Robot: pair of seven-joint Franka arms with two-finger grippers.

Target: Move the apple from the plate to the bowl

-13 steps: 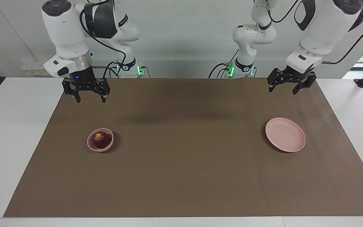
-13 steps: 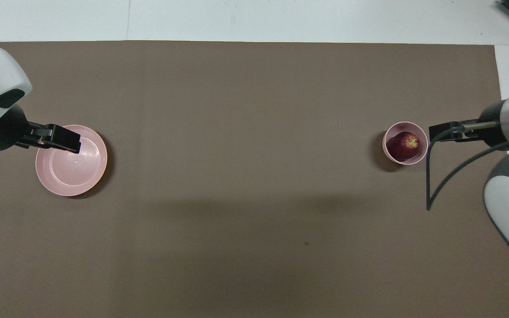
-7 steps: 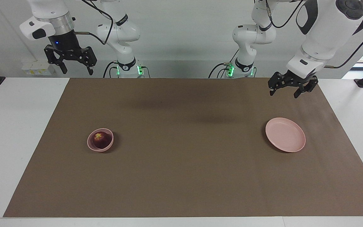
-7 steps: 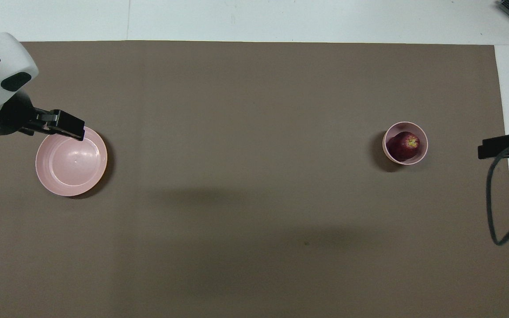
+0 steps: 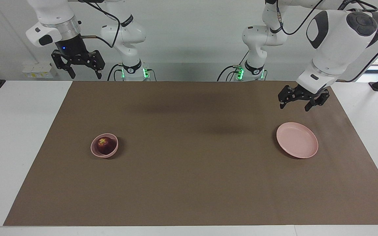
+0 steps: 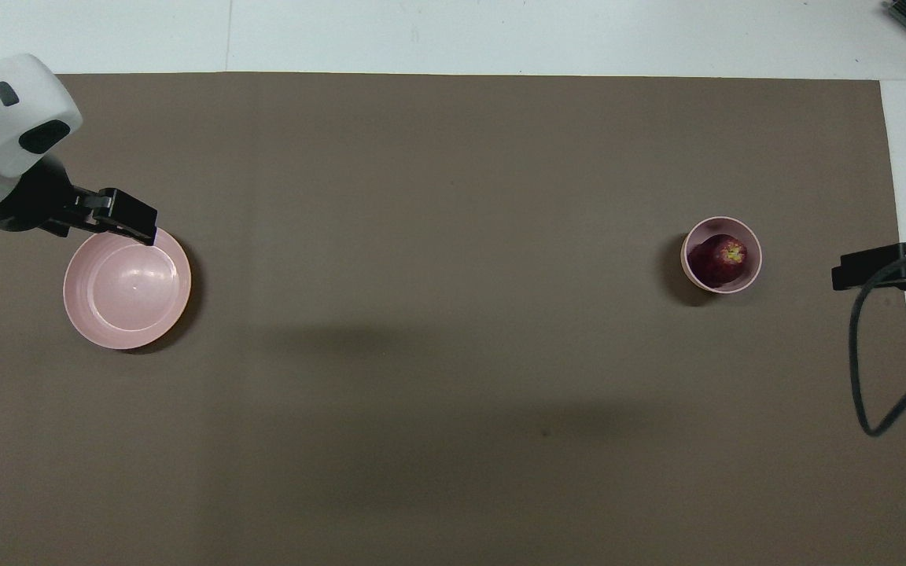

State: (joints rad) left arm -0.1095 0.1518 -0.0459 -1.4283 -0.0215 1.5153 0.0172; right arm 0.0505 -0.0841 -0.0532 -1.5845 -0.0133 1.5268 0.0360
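- The apple (image 5: 105,144) sat in the bowl (image 5: 94,151), lower left of the facing frame, so I judged the transfer done.
- The plate (image 5: 299,141) lay bare at mid-right.
- My right gripper (image 5: 79,69), upper left, hung spread and empty, clear of the bowl.
- My left gripper (image 5: 299,101), also spread, hovered empty high above the plate.

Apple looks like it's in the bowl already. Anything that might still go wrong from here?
1. The left gripper hangs open and high above the empty plate; dropping or swinging toward it might knock the plate.
2. The apple nearly fills the small bowl, which sits free on the brown mat. A bump could tip it.
3. The right gripper is raised and open at its end of the table, clear of the bowl. Only a fresh descent there would threaten it.
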